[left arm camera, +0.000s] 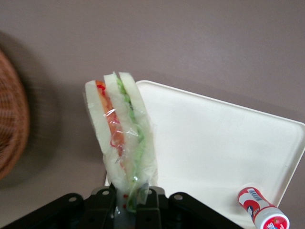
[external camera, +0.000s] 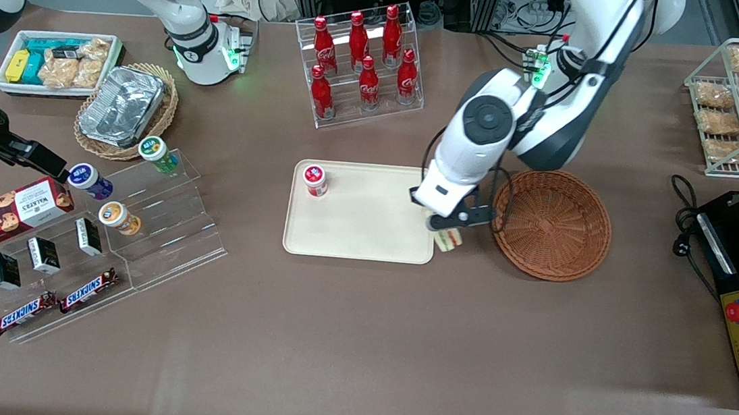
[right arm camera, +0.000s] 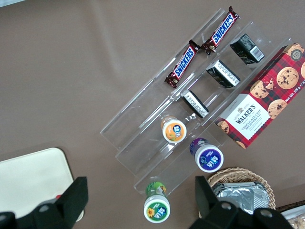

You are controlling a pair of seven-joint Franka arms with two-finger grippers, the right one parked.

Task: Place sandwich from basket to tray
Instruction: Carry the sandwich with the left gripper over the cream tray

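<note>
Front view
Tool (external camera: 446,231): hangs above the gap between tray and basket, just over the tray's corner nearest the basket and the camera-side edge of the worktop.
Sandwich (external camera: 449,239): pinched in the tool, sticking out below it, partly over the tray's rim and partly over bare worktop (external camera: 356,342).
Tray (external camera: 367,234): cream, flat, near the middle of the worktop; a small red-and-white container (external camera: 315,180) stands in its corner toward the parked arm's end.
Basket (external camera: 552,224): reddish-brown wicker, just beside the tray toward the working arm's end; nothing shows in it.
Cola bottles (external camera: 364,61): red, in a clear rack farther from the camera than the tray.

Left wrist view
Tool (left arm camera: 129,202): black fingers closed tight on the narrow end of the sandwich (left arm camera: 121,138).
Sandwich layers: pale bread with red and green filling under clear wrap, standing away from the fingers.
Tray (left arm camera: 214,143): its rounded corner lies under the sandwich; the red-and-white container (left arm camera: 263,214) lies on it.
Basket (left arm camera: 12,124): only a part of the rim shows.

Right wrist view
Tray (right arm camera: 33,183): one rounded corner shows.
Clear stepped stand (right arm camera: 157,129): carries Snickers bars (right arm camera: 202,45), small dark boxes and round cups.
</note>
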